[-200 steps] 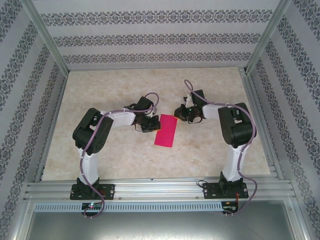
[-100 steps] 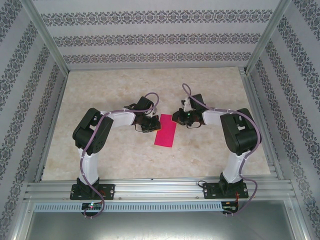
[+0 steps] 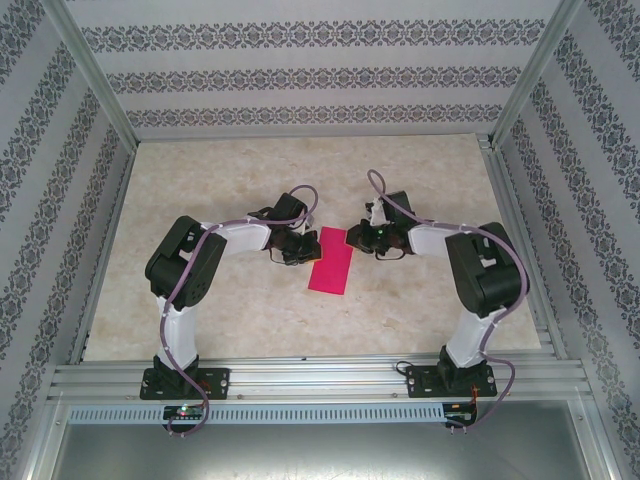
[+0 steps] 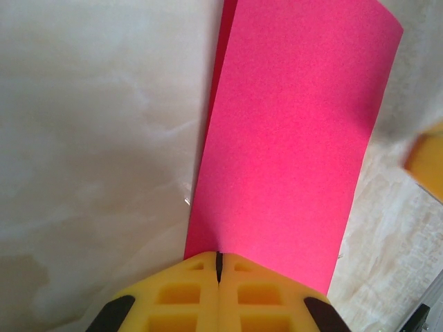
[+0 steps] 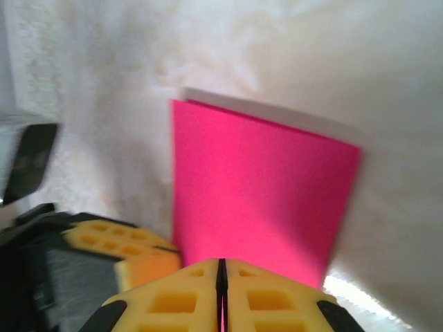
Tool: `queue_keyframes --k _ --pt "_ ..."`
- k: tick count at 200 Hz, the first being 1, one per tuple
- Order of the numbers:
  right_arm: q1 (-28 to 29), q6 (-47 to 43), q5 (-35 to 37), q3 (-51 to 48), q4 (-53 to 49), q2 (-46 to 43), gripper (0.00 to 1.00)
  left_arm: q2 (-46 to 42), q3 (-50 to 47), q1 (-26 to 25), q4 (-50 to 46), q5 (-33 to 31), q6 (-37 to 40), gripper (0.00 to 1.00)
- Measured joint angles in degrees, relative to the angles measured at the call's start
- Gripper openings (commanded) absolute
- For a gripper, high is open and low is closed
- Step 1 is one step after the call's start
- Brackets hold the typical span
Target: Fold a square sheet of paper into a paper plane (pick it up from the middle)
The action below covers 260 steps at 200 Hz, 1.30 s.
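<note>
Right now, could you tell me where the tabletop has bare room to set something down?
Bare marble tabletop lies at the far side, between the left gripper, the right gripper and the patterned back wall, and nearer, between the folded magenta-pink paper sheet and the aluminium front rail. The middle is crowded: both grippers flank the paper.

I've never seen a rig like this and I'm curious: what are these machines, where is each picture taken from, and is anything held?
These are two robot arms, bolted at the near edge of a marbled table. The wide picture looks down from above. The two close-ups come from a camera on each wrist, the yellow pads being that arm's fingers. On the table lies a pink paper, a rectangle. The left hand, closed, and right hand, slightly open, sit at its opposite sides; whether either pinches it, I cannot tell.
</note>
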Motion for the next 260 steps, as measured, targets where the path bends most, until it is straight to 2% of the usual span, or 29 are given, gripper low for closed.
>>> queue_keyframes --k 37,96,156,211,260 --pt "4.3 1.9 0.3 -5.4 2.5 -6.1 0.12 0.0 0.2 0.0 -0.5 0.0 0.0 0.00" --pt "7.8 5.1 0.9 -13.6 5.3 -6.5 0.12 0.0 0.3 0.0 -0.6 0.0 0.0 0.00" --pt "8.2 4.8 3.1 -14.7 2.7 -7.4 0.13 0.0 0.3 0.0 -0.8 0.0 0.2 0.00" --pt "10.1 5.2 3.5 -14.7 1.8 -15.1 0.14 0.0 0.3 0.0 -0.9 0.0 0.2 0.00" --pt "12.4 7.0 3.4 -17.0 4.9 -12.1 0.15 0.0 0.5 0.0 -1.3 0.0 0.3 0.00"
